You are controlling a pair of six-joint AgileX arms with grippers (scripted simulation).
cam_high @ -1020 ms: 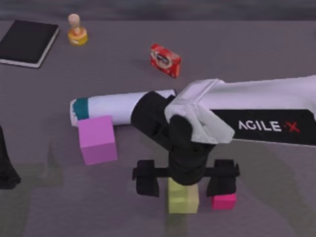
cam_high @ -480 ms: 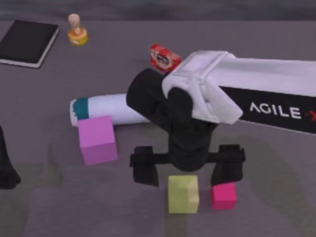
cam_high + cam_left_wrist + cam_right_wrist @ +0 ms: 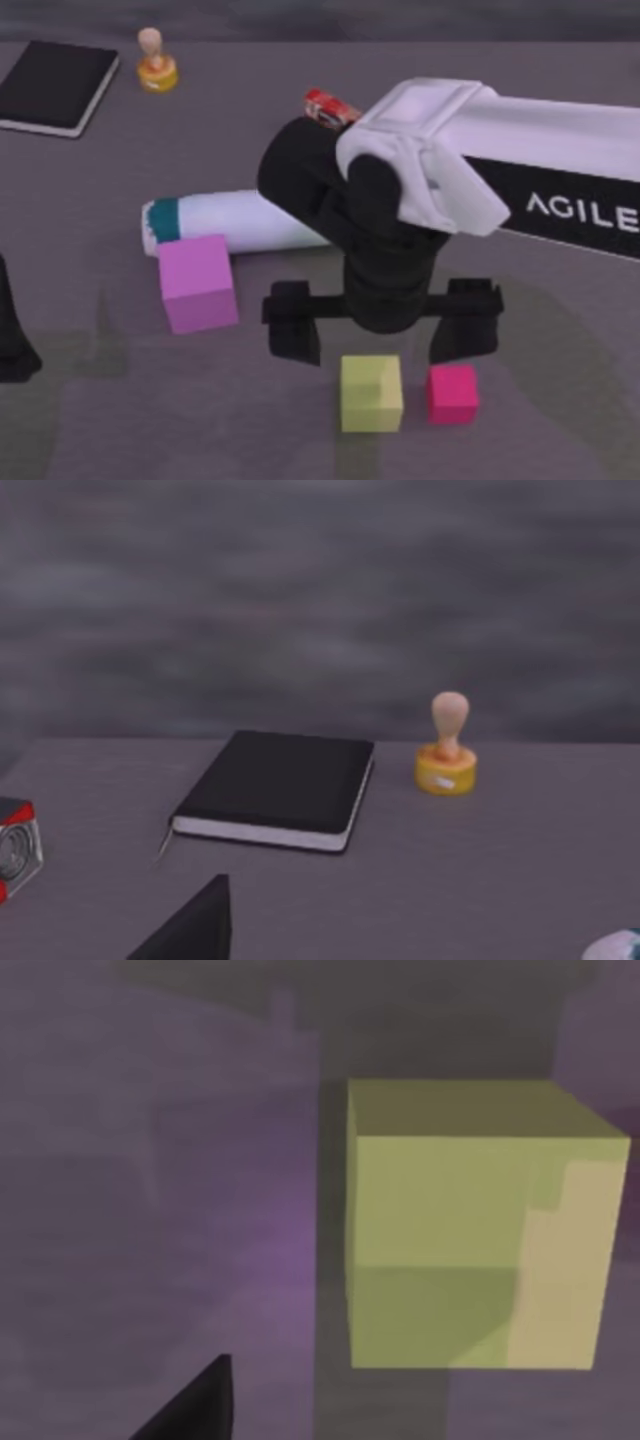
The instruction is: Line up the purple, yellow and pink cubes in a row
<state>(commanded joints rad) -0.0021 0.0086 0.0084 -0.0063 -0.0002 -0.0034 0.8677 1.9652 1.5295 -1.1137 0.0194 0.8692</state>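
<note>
Since a second ago, the right gripper (image 3: 381, 335) has drawn back from the near edge toward the middle of the surface (image 3: 560, 400), leaving the yellow cube (image 3: 371, 393) fully uncovered. Nearest the near edge, that cube sits flat with the pink cube (image 3: 453, 393) just beside it on the right, a narrow gap between them, fronts roughly level. The right gripper hangs above and just behind the pair, fingers spread wide and holding nothing; its wrist view looks straight down on the yellow cube. Farther in and toward the left stands the purple cube (image 3: 197, 282), well apart from the yellow one and set back from its line, touching or almost touching a white bottle (image 3: 235, 222) behind it.

Two cubes look placed, so the purple one seems the remaining step. Done well, it would be gripped squarely across opposite faces, lifted clear of the bottle, and set down left of the yellow cube, level with the other two.

At the left edge, only a dark part of the left arm (image 3: 12, 340) shows, parked. By the far edge lie a red box (image 3: 328, 105), a black notebook (image 3: 57, 86) and a wooden stamp (image 3: 156, 62).
</note>
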